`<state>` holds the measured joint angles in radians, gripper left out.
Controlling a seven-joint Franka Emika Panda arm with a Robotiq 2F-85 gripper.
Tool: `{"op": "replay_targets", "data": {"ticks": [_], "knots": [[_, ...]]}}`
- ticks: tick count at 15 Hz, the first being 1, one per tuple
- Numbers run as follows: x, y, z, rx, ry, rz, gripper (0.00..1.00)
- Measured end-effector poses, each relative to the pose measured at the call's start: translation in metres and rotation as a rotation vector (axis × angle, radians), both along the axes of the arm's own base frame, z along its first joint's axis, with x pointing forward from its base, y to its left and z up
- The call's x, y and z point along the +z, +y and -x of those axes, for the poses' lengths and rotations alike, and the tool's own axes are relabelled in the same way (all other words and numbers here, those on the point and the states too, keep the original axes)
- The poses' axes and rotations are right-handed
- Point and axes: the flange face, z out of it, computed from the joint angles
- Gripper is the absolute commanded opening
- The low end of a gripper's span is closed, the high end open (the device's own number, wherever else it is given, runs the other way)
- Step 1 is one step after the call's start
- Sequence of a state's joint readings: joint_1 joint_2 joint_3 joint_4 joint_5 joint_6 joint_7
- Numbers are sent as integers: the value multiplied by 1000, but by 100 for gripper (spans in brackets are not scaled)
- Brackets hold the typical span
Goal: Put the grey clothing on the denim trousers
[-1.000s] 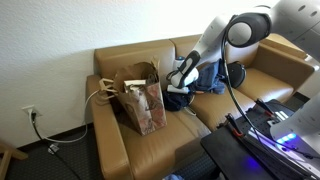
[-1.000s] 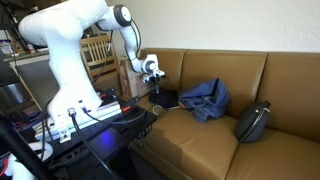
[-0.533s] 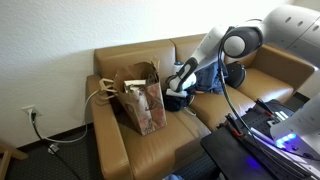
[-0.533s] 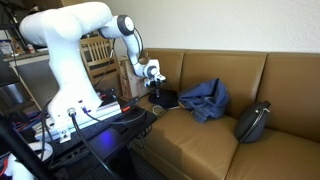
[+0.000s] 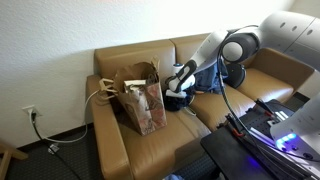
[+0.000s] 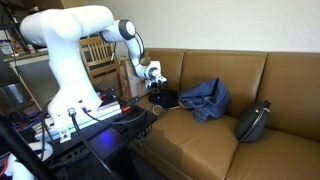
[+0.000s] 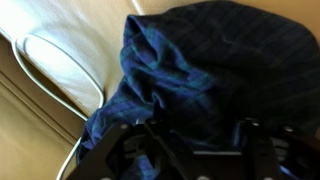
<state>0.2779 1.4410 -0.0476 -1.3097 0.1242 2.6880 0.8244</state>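
The fingers (image 7: 133, 132) stand spread wide, one at each side of the lower edge of the wrist view, with nothing clamped between them. Folds of the grey clothing (image 7: 200, 60) fill the gap below them; up close the cloth reads dark with a blue check. In both exterior views the gripper (image 5: 177, 88) (image 6: 158, 90) hangs just above this bundle (image 5: 178, 101) (image 6: 166, 99), which lies right beside the paper bag (image 5: 142, 100) on the side away from the armrest. The denim trousers (image 5: 207, 80) (image 6: 205, 98) lie crumpled one step farther from the paper bag, close to the bundle; whether the two touch cannot be told. Farthest from the paper bag sits a black bag (image 6: 252, 122). All rest on the worktop (image 6: 190, 140), here a tan sofa seat.
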Motion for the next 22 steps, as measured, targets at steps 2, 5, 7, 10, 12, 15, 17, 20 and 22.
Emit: {"op": "replay_targets", "data": {"ticks": [2,5,7,10,12,15,17,20,22], "knots": [[0,-2,-3,-4,-5,-2,18],[3,-5,-9,-14,-6,-6,1],[6,-6,-12,-25,13,-24,0],[23,-13,-22,-38,45,-66,2],[51,-24,-35,-42,26,-93,2],[111,-51,-54,-72,-27,-102,2],[152,-70,-62,-105,-85,-107,2],[211,-105,-68,-190,-190,-120,2],[250,-133,-69,-282,-275,-131,2]]}}
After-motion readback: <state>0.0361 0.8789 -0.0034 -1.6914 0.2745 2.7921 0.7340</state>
